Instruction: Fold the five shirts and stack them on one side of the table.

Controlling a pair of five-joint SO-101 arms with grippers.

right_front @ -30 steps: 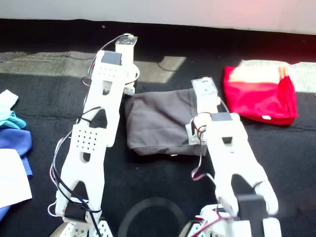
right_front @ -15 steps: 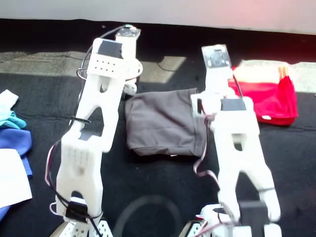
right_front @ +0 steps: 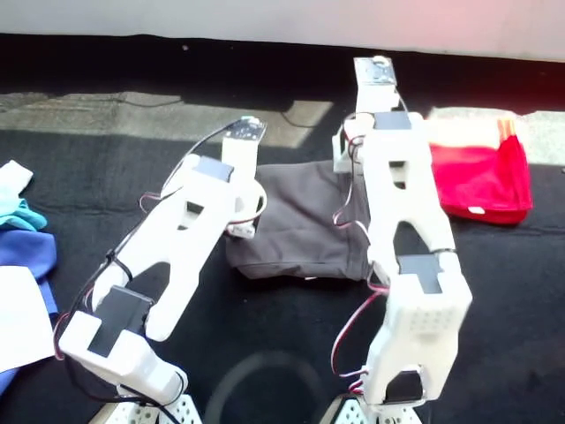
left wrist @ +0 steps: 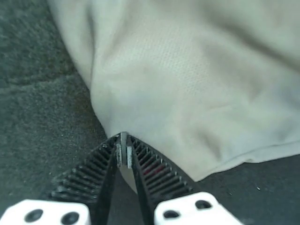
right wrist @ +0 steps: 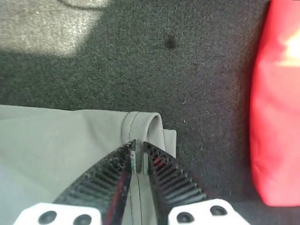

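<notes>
Both arms had shifted over the last second: the right arm had stretched out from the shirt's near right edge to its far corner, and the left arm had risen slightly and drawn back along the left edge.

The right gripper (right wrist: 136, 147) had its jaws pressed together, empty, over a hem fold of the grey, loosely folded fabric shirt (right_front: 296, 221), at the shirt's 1 o'clock corner in the high view. The left gripper (left wrist: 123, 140) was likewise closed and empty, over the shirt's 9 o'clock edge.

The shirt lay mid-table between the arms, its long axis running roughly 9 to 3 o'clock. The folded red fabric shirt (right_front: 481, 172) sat just beyond it at 3 o'clock, nearer the right arm, so any carry onto that stack would probably go rightward with the right arm leading.

Beneath lay a dark felt-like table cover (right_front: 265, 371). A heap of blue, teal and white garments (right_front: 22, 265) waited at 9 o'clock, and a pale wall strip (right_front: 265, 18) ran along 12 o'clock.
</notes>
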